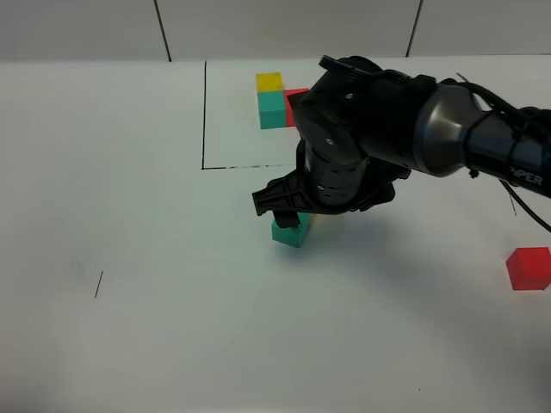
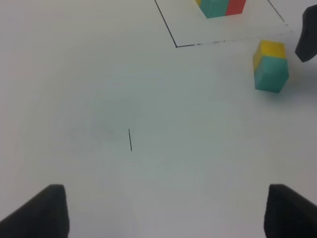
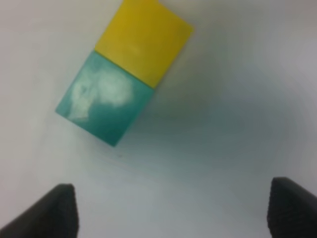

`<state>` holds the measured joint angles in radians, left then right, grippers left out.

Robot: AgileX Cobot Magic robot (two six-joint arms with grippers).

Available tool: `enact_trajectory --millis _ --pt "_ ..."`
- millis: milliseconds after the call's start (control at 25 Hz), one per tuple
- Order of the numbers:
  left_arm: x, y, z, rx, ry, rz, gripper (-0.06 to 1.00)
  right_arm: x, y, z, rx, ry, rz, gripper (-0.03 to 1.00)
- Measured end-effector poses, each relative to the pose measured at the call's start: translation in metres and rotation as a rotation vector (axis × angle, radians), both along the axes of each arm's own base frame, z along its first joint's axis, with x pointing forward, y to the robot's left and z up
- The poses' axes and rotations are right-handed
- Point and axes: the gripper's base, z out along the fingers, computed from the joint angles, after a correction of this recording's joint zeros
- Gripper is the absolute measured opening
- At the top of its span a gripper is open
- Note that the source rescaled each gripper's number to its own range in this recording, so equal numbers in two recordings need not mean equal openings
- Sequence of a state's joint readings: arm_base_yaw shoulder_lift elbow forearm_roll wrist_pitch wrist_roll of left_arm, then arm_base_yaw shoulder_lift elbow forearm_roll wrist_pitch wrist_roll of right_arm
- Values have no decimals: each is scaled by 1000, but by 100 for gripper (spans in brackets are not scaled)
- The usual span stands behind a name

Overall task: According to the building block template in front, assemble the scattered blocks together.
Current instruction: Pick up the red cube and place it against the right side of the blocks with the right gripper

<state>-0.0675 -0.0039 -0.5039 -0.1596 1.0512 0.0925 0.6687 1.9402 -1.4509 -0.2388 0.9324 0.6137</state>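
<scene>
The template is a black outline [image 1: 204, 112] holding joined yellow [image 1: 269, 81], teal [image 1: 273, 109] and red [image 1: 295, 99] cubes; the red one is partly hidden by my right arm. The loose teal cube [image 1: 291, 231] and yellow cube [image 3: 143, 37] lie side by side, touching, just in front of the outline. My right gripper [image 1: 284, 211] hovers over them, open and empty, its fingertips [image 3: 59, 210] apart. The loose red cube [image 1: 528, 268] sits alone at the far right. My left gripper [image 2: 168, 213] is open and empty, well left of the pair [image 2: 271, 73].
A short black pen mark [image 1: 98, 284] is on the white table at the left. My right arm [image 1: 448, 129] reaches in from the right edge across the middle. The template's corner [image 2: 176, 45] shows in the left wrist view.
</scene>
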Motion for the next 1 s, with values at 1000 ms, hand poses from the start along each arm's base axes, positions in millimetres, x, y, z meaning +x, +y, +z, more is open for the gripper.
enact_trajectory --millis 1000 --pt "0 0 0 0 0 0 84 -73 -239 28 40 -5 -146 97"
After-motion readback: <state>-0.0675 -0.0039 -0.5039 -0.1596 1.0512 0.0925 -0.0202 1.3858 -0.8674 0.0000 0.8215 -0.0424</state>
